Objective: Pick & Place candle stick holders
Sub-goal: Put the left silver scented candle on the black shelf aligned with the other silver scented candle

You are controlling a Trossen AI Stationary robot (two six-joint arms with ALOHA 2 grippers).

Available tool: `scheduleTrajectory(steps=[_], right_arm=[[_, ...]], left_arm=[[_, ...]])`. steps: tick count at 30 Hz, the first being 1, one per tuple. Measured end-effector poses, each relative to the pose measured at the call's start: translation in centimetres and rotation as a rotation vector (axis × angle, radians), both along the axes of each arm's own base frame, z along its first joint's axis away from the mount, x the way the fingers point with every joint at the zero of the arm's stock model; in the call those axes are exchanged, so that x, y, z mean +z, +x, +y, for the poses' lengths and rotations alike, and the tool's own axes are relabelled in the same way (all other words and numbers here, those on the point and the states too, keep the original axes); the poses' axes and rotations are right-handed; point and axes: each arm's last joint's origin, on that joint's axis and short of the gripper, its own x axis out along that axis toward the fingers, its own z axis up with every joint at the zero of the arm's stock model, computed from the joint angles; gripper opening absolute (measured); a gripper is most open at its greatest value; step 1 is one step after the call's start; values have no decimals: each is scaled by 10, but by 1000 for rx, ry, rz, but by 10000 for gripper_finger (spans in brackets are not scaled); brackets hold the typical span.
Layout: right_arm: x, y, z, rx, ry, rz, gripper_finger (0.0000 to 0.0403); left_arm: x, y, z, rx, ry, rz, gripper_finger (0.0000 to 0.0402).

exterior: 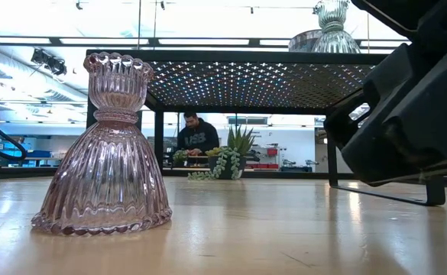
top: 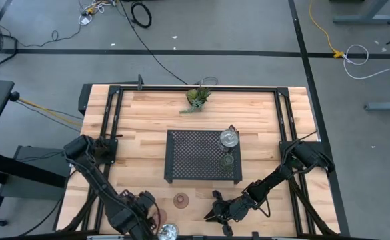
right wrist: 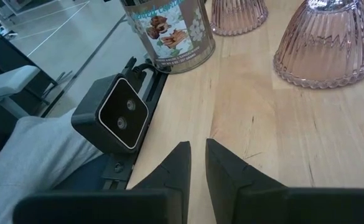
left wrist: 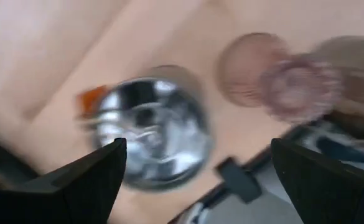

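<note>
A pink ribbed glass candle stick holder (exterior: 105,153) stands on its wide base on the table near the front edge (top: 181,199). A second pink one (top: 158,217) stands beside a shiny round tin (top: 167,231). Above these two my left gripper (top: 148,212) hangs open and points down; in its blurred wrist view the tin lid (left wrist: 154,127) lies between its fingers (left wrist: 94,177). Another round tin and a greenish glass holder stand on the black mesh rack (top: 188,157). My right gripper (right wrist: 197,162) is slightly open, low over bare wood, right of the pink holders.
A leafy potted plant stands at the far edge. A small camera (right wrist: 116,115) is mounted on the table's near edge, next to the tin (right wrist: 169,34). A person (exterior: 196,134) is in the room behind the table. Bare wood shows left and right of the rack.
</note>
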Motion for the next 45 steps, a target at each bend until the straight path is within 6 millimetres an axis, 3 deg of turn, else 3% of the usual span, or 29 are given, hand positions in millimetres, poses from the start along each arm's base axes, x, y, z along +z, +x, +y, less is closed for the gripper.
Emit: scheduleTrajectory(steps=[7,18,26,31,34,36,40,45], right_arm=[[0,0,0,0,0,-1,47],[0,0,0,0,0,-1,47],[0,0,0,-1,0,-1,47],[0,0,0,-2,0,-2,47],[0,0,0,-2,0,-2,47],[0,0,0,-1,1,-2,47],[0,0,0,0,1,-1,47],[0,0,0,1,1,-1,47]], left_arm=[[1,-14,11,69,115,141,399],[0,-8,-2,48,39,-4,399],[-28,-6,-3,23,-47,-2,399],[-12,-12,3,33,-9,2,399],[3,-27,11,90,54,35,399],[2,-38,13,125,124,79,399],[4,-37,1,111,39,-38,399],[-3,-35,4,105,62,-36,399]])
